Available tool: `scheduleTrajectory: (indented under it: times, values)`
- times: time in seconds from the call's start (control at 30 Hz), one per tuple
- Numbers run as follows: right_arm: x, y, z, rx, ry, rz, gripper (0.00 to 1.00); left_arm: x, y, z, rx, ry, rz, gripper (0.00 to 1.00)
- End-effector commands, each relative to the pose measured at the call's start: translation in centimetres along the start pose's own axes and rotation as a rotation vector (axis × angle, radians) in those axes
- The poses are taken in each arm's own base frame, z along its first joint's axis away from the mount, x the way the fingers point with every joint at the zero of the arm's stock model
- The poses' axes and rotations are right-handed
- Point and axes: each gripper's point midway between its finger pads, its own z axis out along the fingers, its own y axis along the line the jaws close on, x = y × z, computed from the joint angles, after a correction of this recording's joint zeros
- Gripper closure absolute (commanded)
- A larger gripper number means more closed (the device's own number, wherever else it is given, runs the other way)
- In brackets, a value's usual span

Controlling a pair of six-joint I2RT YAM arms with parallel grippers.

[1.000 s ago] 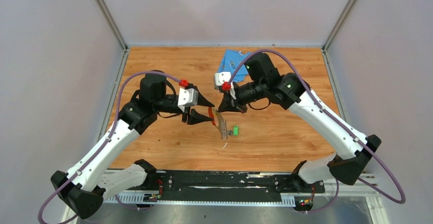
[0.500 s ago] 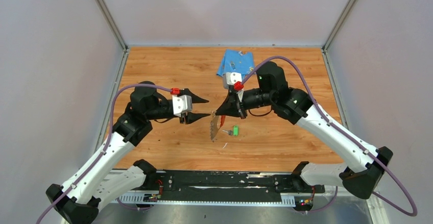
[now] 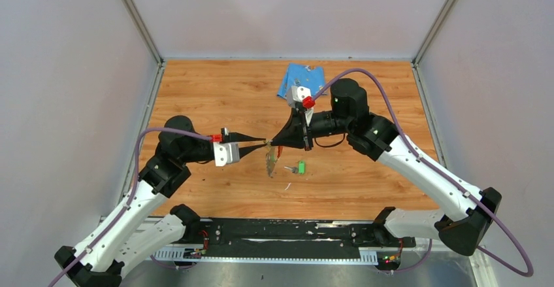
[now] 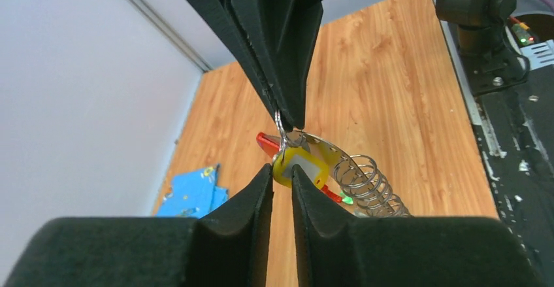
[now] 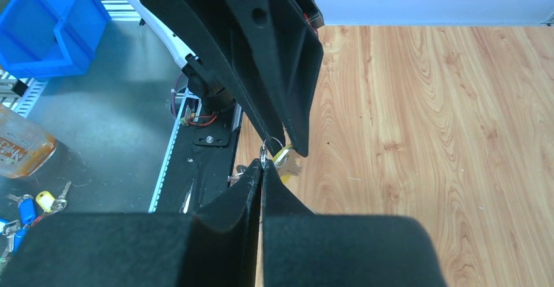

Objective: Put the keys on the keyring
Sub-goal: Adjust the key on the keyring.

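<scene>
The right gripper (image 5: pixel 261 168) has its jaws pressed together on the thin wire loop of the coiled, silvery keyring (image 4: pixel 321 151) with a separate red piece hanging by it, holding it above the table. The left gripper (image 4: pixel 281 169) has its jaws narrowly apart at the tiny silver yellow-headed key (image 4: pixel 299 169); I cannot tell whether they pinch it. Threading seems to be in hand, and the next move calls for fine alignment of key and loop. The green-headed key (image 3: pixel 302 167) lies on the orange wooden table (image 3: pixel 209 91), with a folded blue cloth (image 3: pixel 302 78) at the back and pale walls around.

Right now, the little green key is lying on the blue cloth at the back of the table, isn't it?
No. The green key lies on the bare wood of the table, near its middle, well apart from the blue cloth, which is indeed at the back. The top external view shows it.
</scene>
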Motion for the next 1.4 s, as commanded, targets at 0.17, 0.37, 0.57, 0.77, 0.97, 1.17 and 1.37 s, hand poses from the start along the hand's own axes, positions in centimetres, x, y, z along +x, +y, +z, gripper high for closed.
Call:
scheduleTrajectory:
  times: [0.17, 0.37, 0.57, 0.77, 0.97, 1.17, 1.37]
  values:
    - [-0.2, -0.3, 0.2, -0.004, -0.027, 0.039, 0.99, -0.7, 0.7, -0.3, -0.061, -0.023, 0.230, 0.90]
    - [-0.5, -0.4, 0.3, 0.004, -0.043, 0.050, 0.99, -0.1, -0.5, -0.2, -0.027, -0.017, 0.307, 0.98]
    - [-1.3, -0.4, 0.5, 0.006, -0.101, 0.078, 0.99, 1.2, -1.8, -0.1, 0.016, 0.025, 0.461, 1.00]
    - [-0.9, -0.7, 0.6, 0.025, -0.112, 0.090, 1.00, 1.3, -1.9, 0.1, 0.033, 0.036, 0.479, 0.83]
    - [-1.0, -1.1, 0.0, 0.069, -0.138, 0.066, 1.00, 0.8, -1.4, -0.4, -0.008, 0.059, 0.371, 0.64]
    - [-0.9, -0.6, -0.2, 0.074, -0.209, 0.050, 1.00, -1.3, 0.1, -0.8, -0.113, 0.026, 0.144, 0.60]
    - [-0.9, -0.2, -0.3, 0.060, -0.269, 0.048, 0.99, -2.5, -1.1, 0.1, -0.030, -0.004, -0.050, 0.62]
